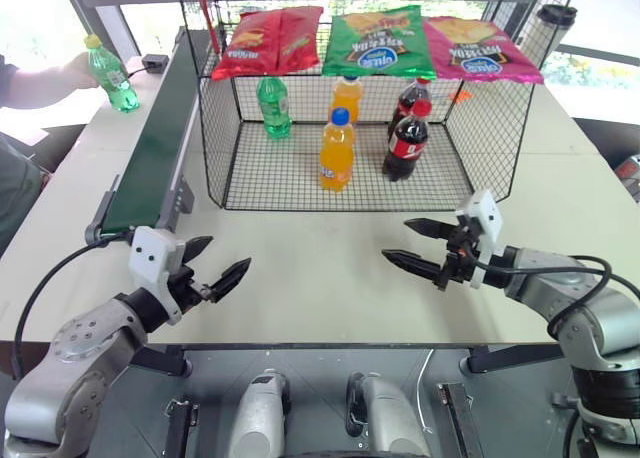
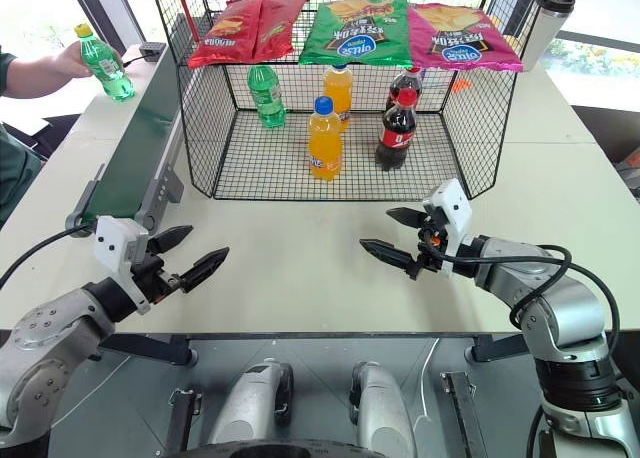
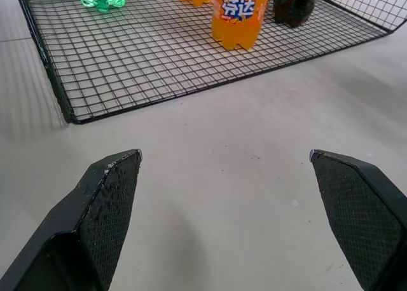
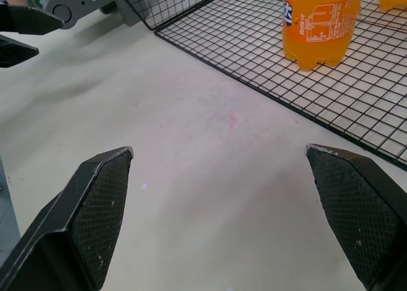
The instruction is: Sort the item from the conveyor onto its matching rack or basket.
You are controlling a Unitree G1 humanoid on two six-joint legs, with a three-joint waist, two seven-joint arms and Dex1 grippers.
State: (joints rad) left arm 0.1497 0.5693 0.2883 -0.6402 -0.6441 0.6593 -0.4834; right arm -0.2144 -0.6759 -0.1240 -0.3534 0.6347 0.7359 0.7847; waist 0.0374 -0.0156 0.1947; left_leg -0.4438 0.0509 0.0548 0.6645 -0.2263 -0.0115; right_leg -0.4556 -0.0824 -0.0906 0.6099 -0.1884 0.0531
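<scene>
A person's hand (image 1: 75, 70) is gripping the clear green ribbed bottle (image 1: 112, 75); left hand (image 1: 213, 269) and right hand (image 1: 420, 246) are hovering wide, textured pads showing.

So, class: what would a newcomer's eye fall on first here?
The black wire cage at the table's far side, with three bright snack bags on its mesh top and soda bottles standing inside. Next, a person's hand holding a green bottle upright at the conveyor's far end. Nearer, the left gripper and right gripper hang open and empty above the table.
</scene>
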